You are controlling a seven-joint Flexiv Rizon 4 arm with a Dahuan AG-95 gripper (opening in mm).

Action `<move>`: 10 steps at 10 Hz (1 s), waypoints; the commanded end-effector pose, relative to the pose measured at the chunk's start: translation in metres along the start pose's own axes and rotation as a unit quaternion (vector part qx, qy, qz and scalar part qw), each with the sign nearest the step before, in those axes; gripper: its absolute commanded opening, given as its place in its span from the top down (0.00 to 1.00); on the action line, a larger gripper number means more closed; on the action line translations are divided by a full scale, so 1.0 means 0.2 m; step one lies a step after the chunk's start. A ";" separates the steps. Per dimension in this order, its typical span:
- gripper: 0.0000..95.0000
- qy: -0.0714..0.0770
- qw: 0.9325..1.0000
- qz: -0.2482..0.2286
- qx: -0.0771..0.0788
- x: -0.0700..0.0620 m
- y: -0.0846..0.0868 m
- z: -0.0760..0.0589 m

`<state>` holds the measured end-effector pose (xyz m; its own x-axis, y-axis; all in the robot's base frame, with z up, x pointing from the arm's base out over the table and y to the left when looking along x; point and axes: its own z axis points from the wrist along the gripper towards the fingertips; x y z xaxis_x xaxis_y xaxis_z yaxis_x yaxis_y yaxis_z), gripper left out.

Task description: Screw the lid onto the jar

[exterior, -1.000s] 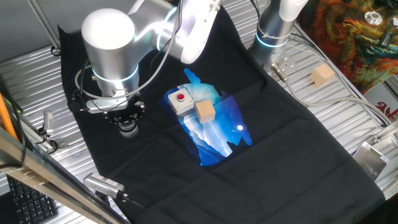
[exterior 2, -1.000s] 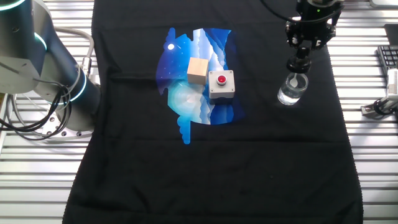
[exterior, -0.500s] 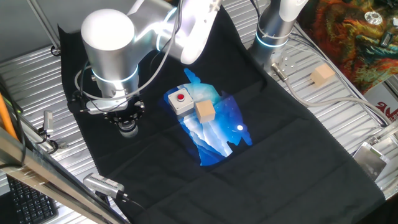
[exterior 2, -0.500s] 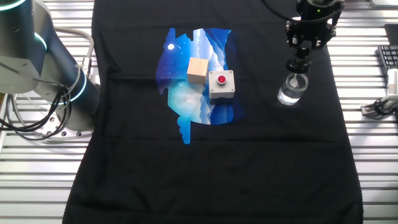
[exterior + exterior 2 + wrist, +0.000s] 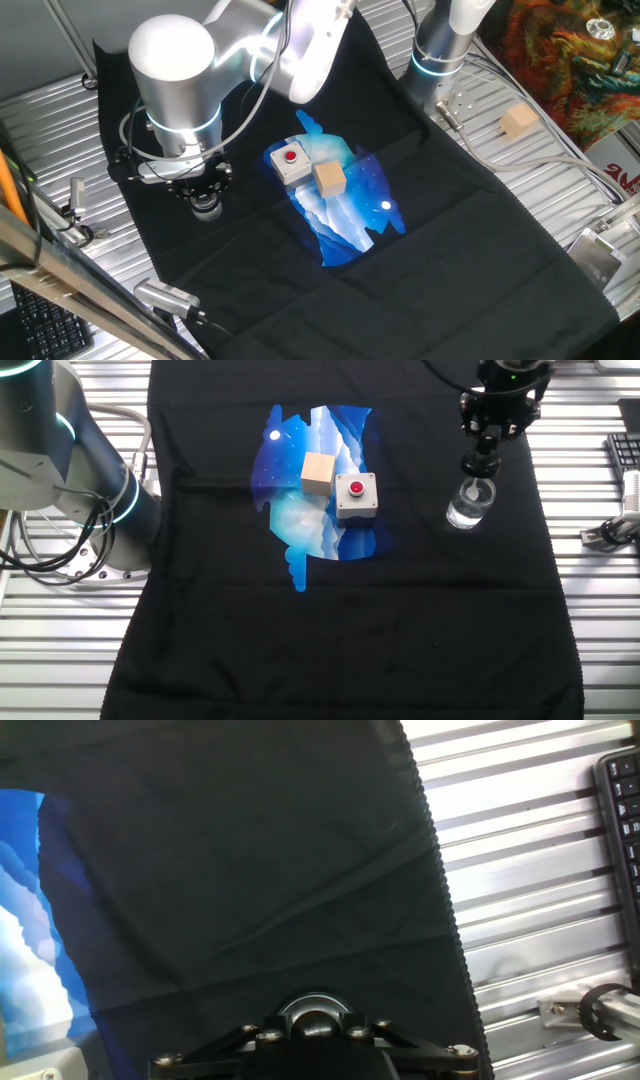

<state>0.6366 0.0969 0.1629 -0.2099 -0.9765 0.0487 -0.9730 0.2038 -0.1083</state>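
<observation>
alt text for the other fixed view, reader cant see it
A robot gripper holds a small black lid directly over a clear glass jar standing on a black cloth. To the left, a tan wooden cube and a grey box with a red button sit side by side on the cloth's blue and white print.

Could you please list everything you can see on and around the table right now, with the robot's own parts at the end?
jar: one, clear glass, on the black cloth under the gripper
lid: one, black, held over the jar's mouth
button box: one, grey with a red button, on the blue print
wooden cube: one, tan, beside the button box
second wooden cube: one, tan, on the bare metal table
cloth: one, black with a blue print, covering the table
keyboard: one, black, at the table edge
gripper: one, black, jaws on the lid
</observation>
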 end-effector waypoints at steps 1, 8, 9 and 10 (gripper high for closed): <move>1.00 0.001 1.000 0.003 0.000 0.00 0.00 0.00; 1.00 0.000 0.998 0.058 0.010 0.00 0.00 0.00; 1.00 0.003 0.998 0.066 0.010 0.00 0.00 0.00; 1.00 0.004 0.998 0.068 0.010 0.00 0.00 0.00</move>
<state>0.6364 0.0967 0.1632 -0.3429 -0.9385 0.0406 -0.9324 0.3348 -0.1362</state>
